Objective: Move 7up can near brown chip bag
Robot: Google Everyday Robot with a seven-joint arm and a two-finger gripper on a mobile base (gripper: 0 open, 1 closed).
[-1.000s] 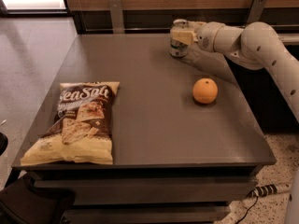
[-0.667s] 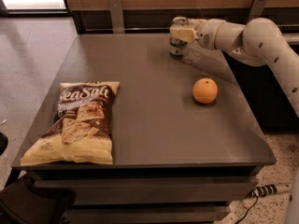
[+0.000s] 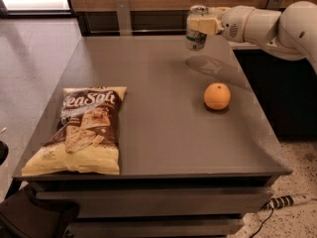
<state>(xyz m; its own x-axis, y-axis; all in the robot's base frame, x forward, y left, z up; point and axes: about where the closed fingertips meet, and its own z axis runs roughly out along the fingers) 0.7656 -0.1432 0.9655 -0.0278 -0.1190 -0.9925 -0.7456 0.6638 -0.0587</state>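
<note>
The 7up can (image 3: 195, 37) is a small silver can with green markings, held upright in the air above the far right part of the grey table (image 3: 158, 133). My gripper (image 3: 199, 25) is shut on the 7up can from its right side, with the white arm reaching in from the right. The brown chip bag (image 3: 81, 129) lies flat at the table's front left, with "Sea Salt" lettering on it. The can is far from the bag, across the table.
A round orange (image 3: 217, 96) sits on the right half of the table, between the can and the front edge. A wooden wall and a dark ledge run behind the table. A power strip (image 3: 287, 201) lies on the floor at the right.
The gripper has lifted the 7up can off the table's far side; it now hangs in the air. The orange and the bag have not moved.
</note>
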